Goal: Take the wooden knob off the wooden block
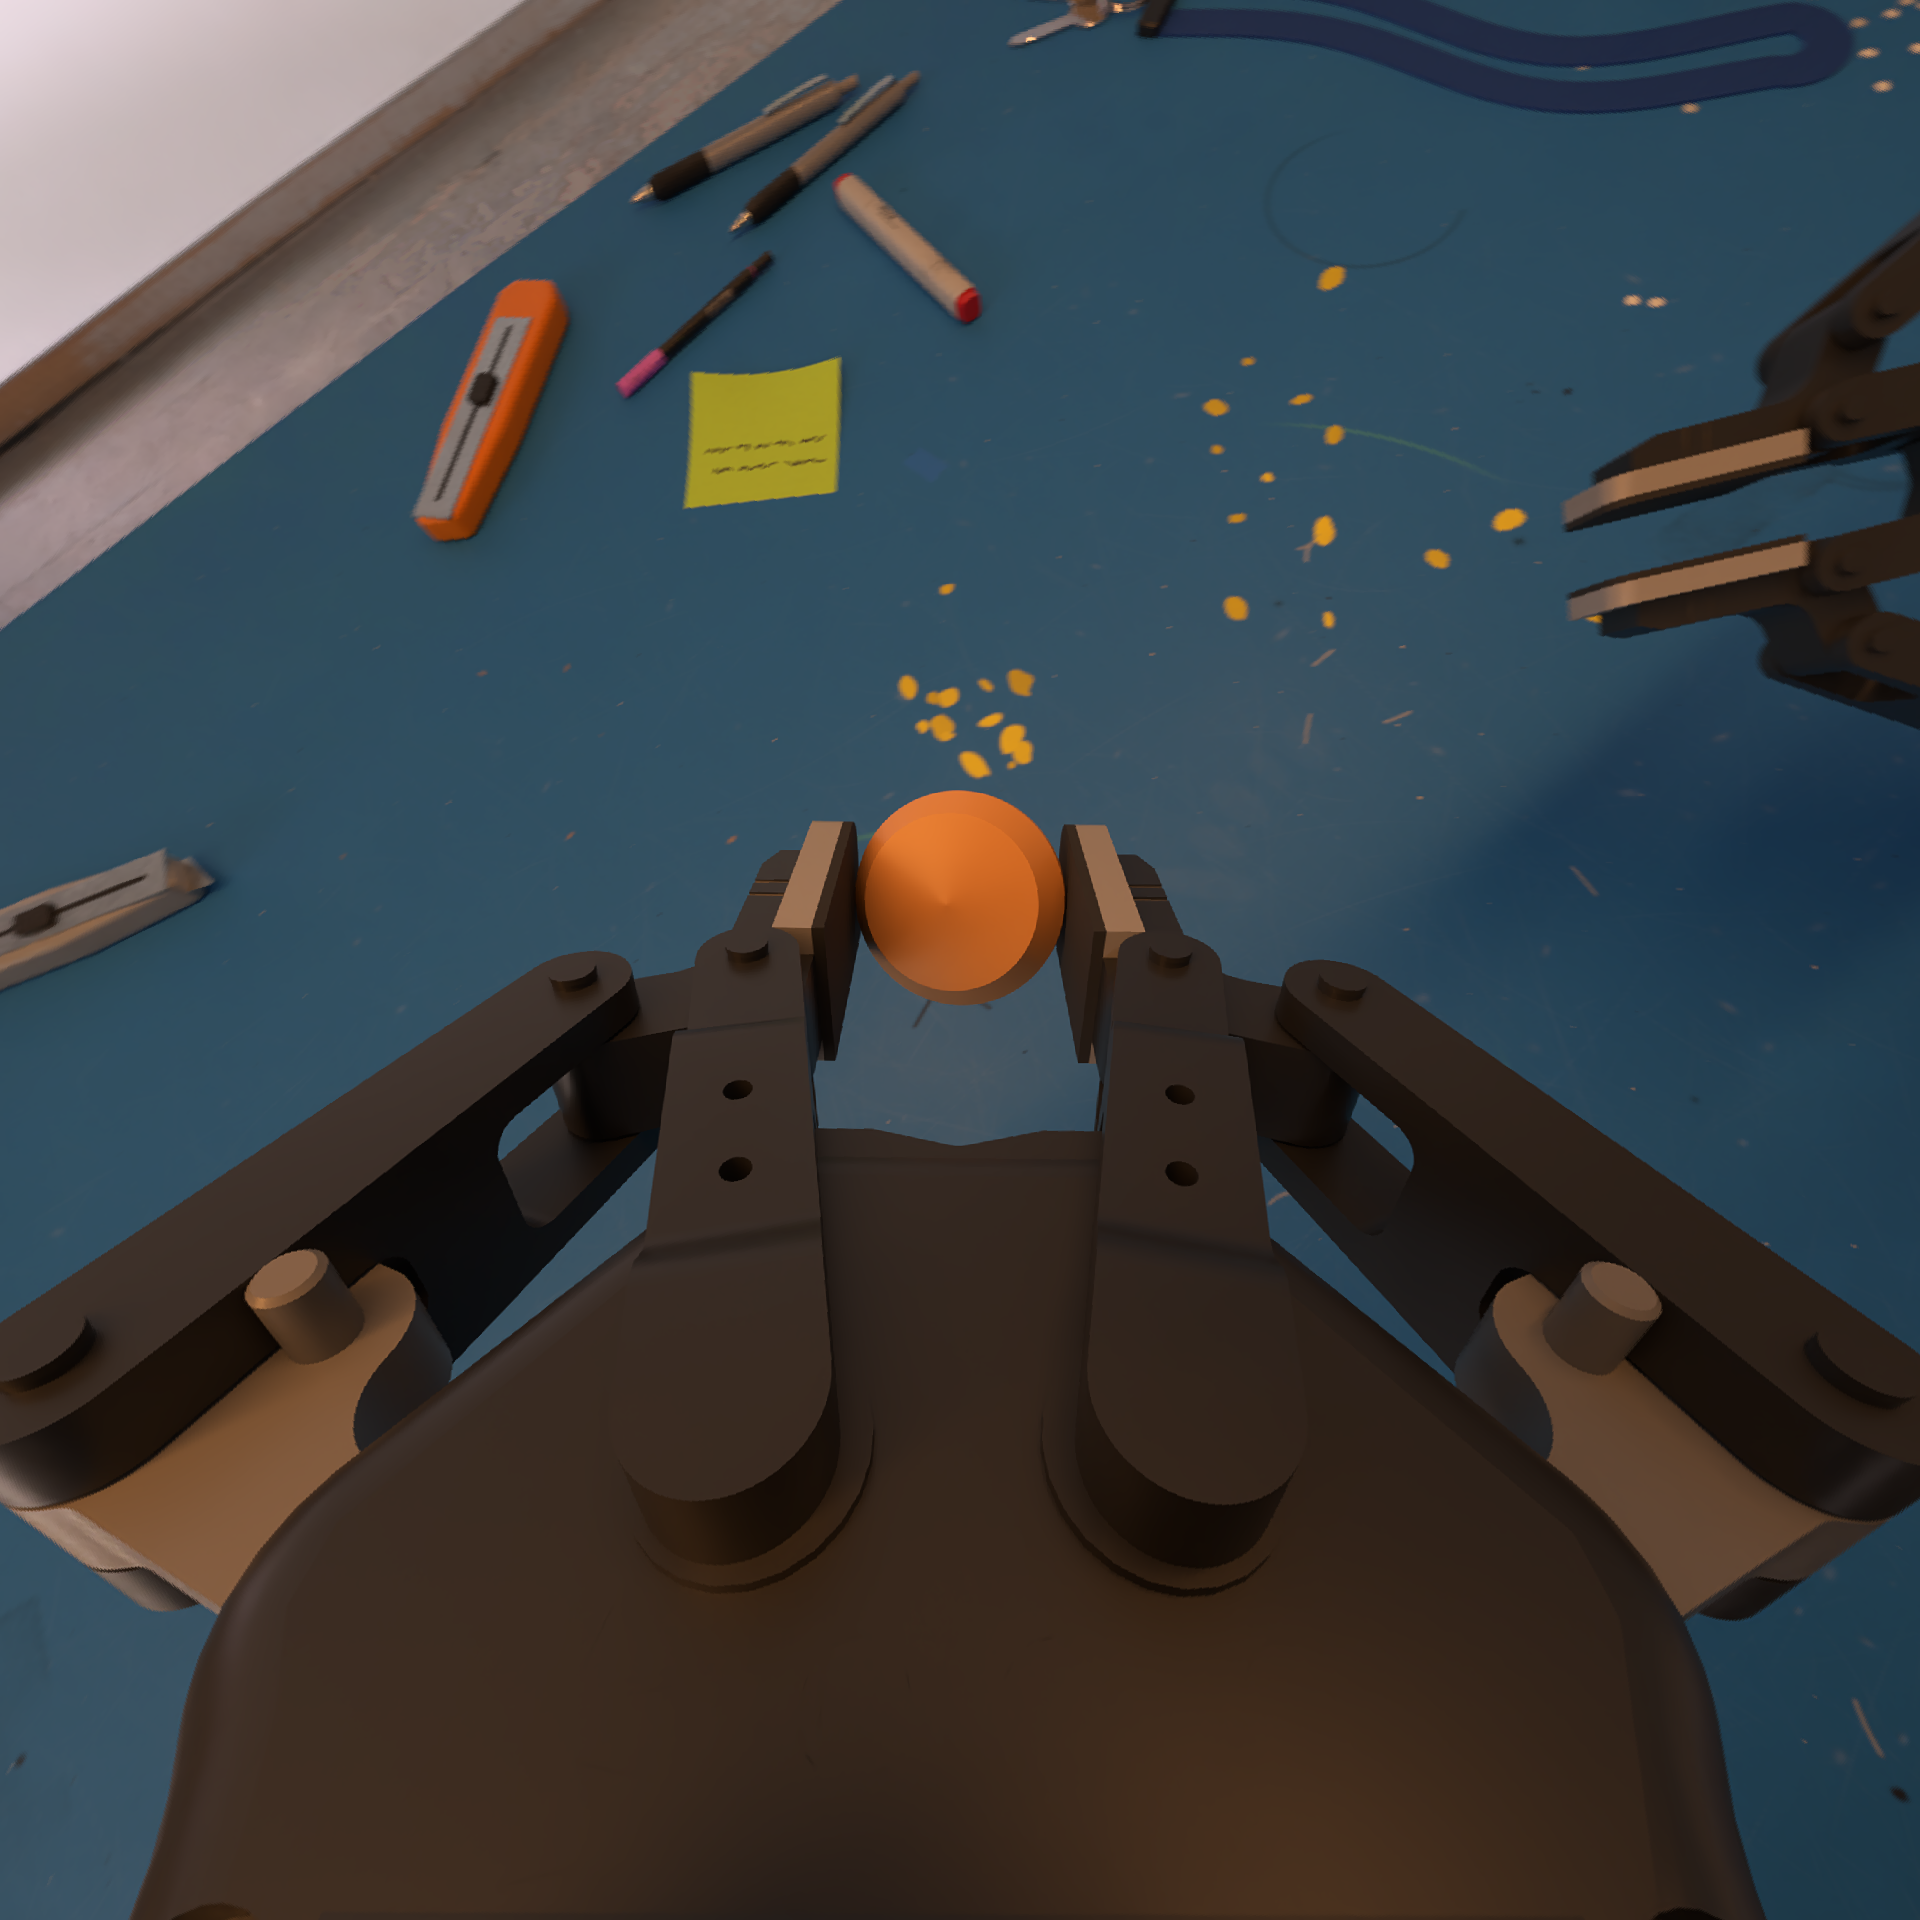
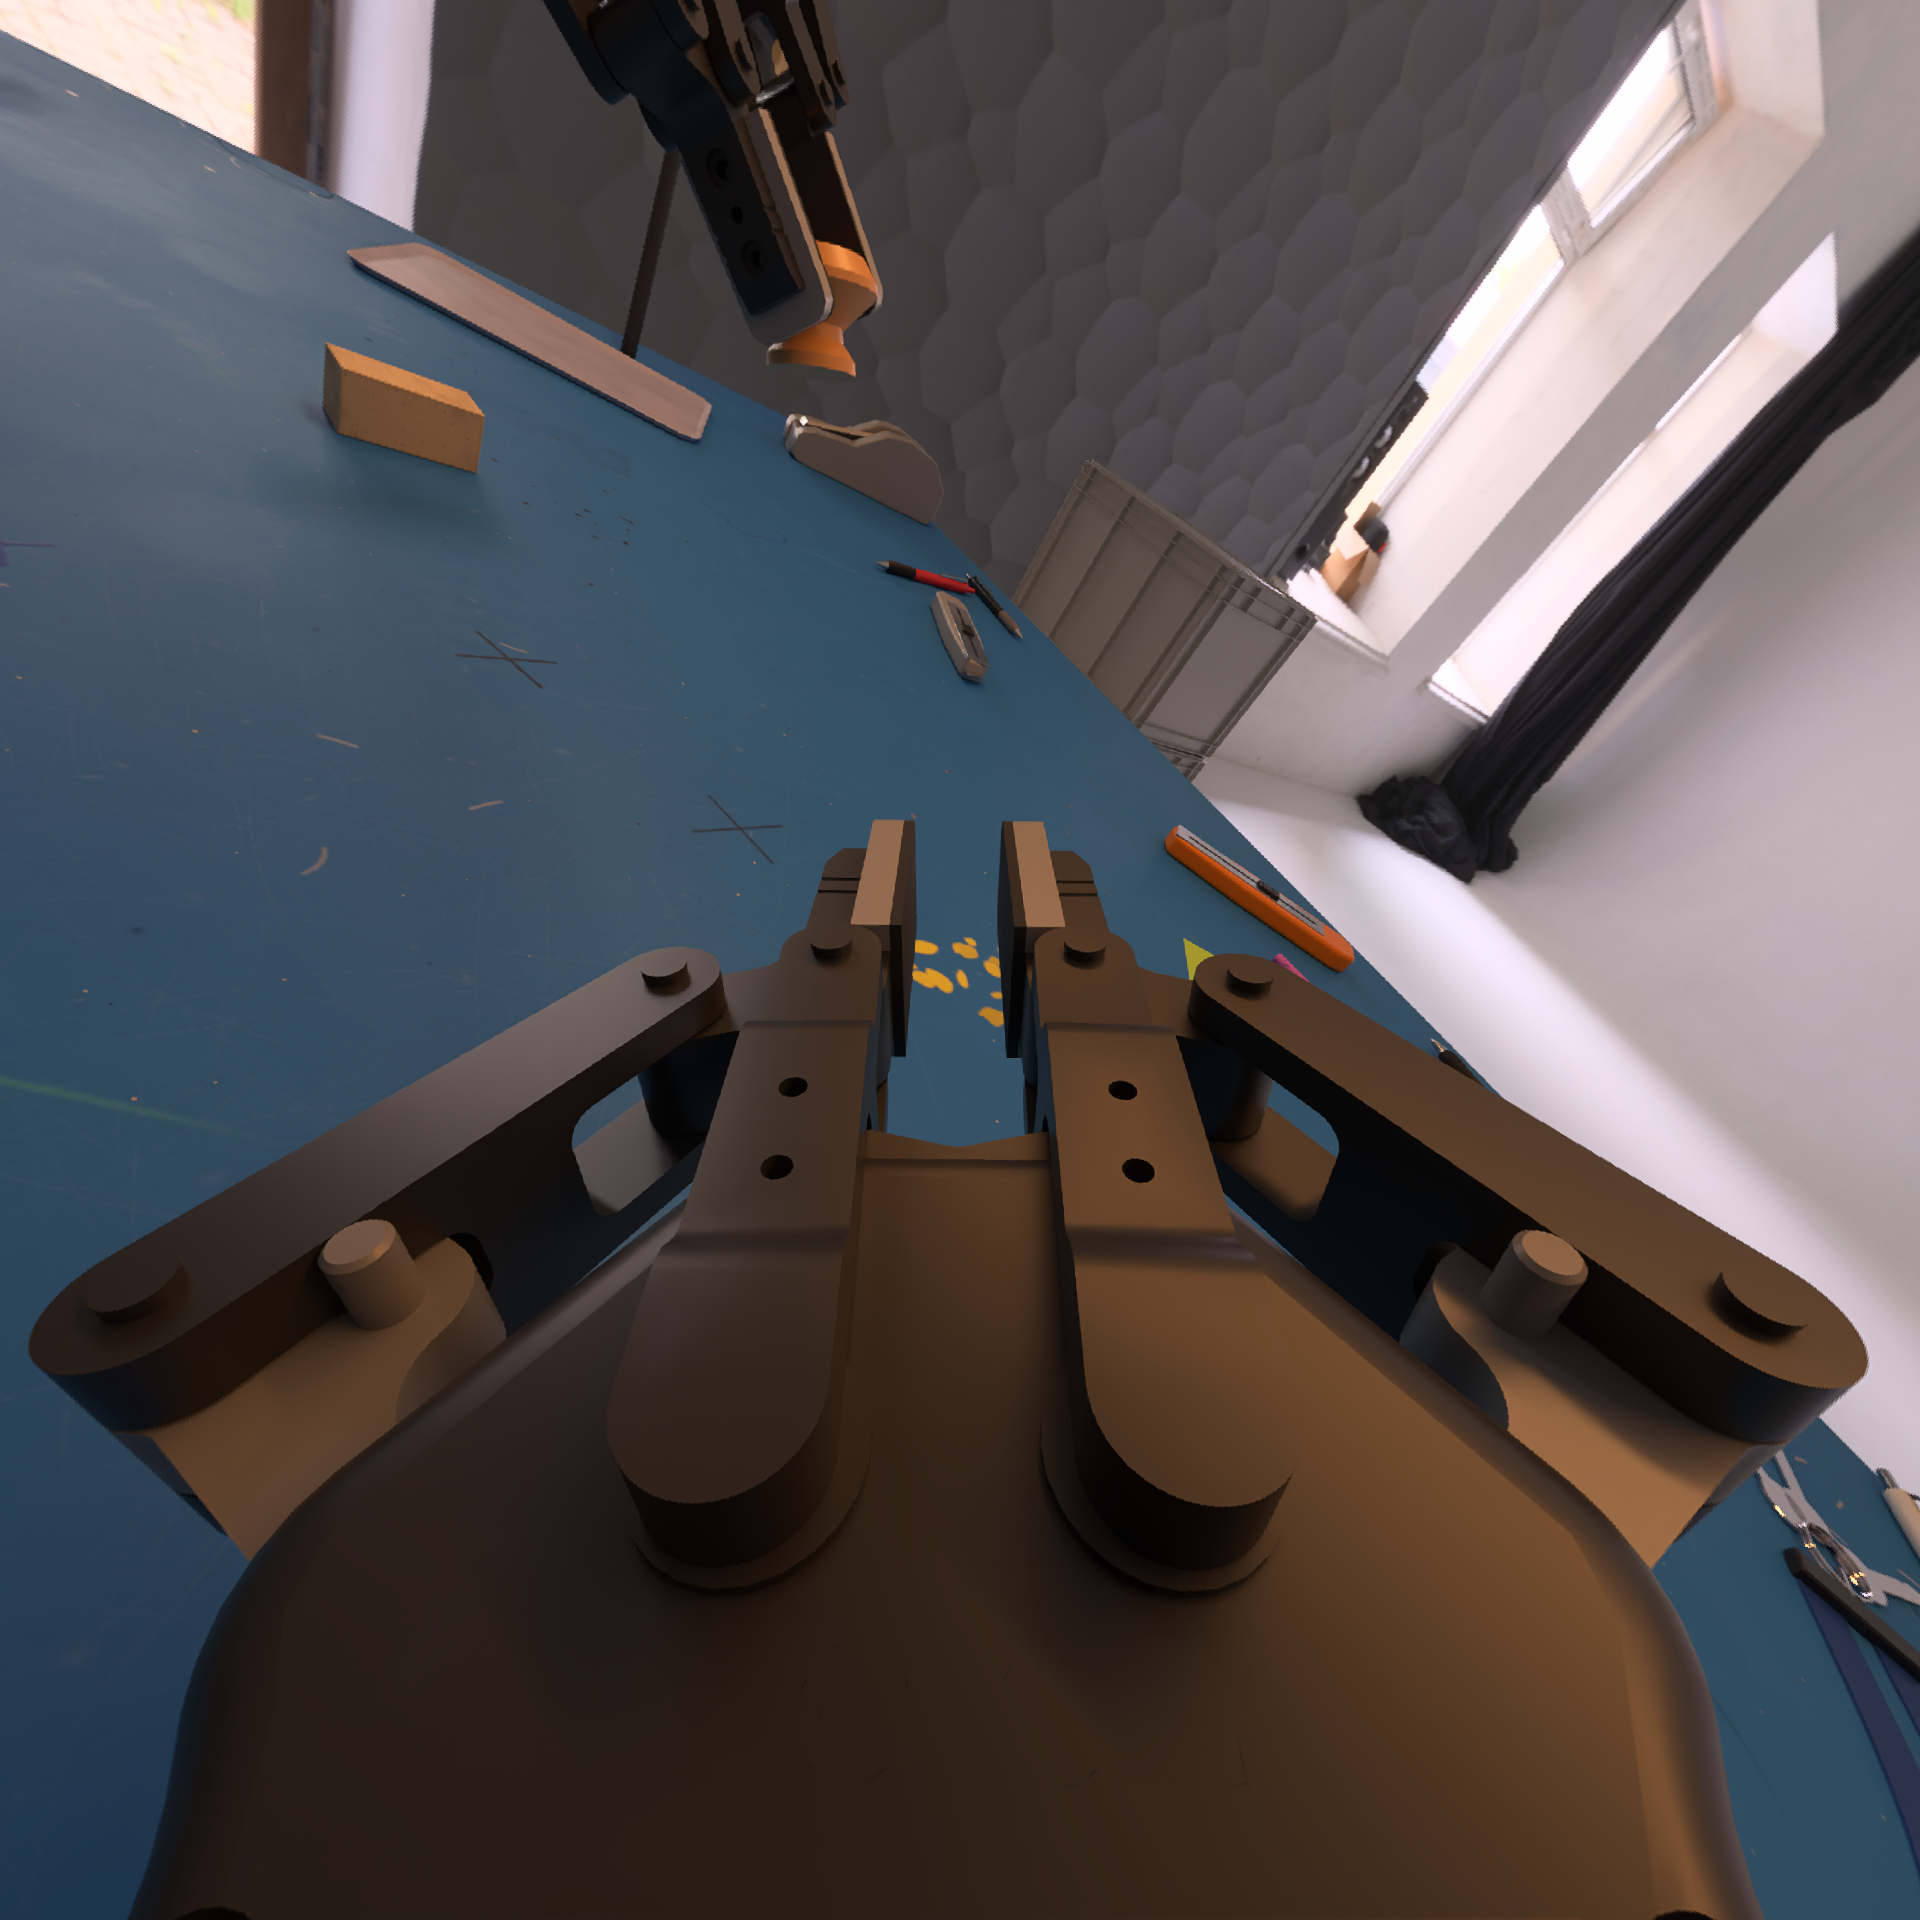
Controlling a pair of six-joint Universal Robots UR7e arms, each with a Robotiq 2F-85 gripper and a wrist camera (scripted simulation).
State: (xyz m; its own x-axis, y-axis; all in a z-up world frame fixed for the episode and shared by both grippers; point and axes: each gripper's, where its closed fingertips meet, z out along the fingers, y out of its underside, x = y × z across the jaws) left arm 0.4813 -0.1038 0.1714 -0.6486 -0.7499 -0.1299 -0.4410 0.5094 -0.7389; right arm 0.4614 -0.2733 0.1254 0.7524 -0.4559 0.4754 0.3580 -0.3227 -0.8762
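My left gripper [image 1: 958, 914] clamps the wooden knob [image 1: 958, 896] aloft, well clear of the wooden block [image 2: 403, 407]; right gripper [image 2: 958, 883] slightly apart, empty; next, set it down.

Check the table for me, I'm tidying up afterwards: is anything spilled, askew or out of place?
Yellow-orange flecks are scattered over the blue table, like spilled paint or chips. Pens, a marker and an orange cutter lie loose at odd angles. The knob is in the left gripper, held off the block.
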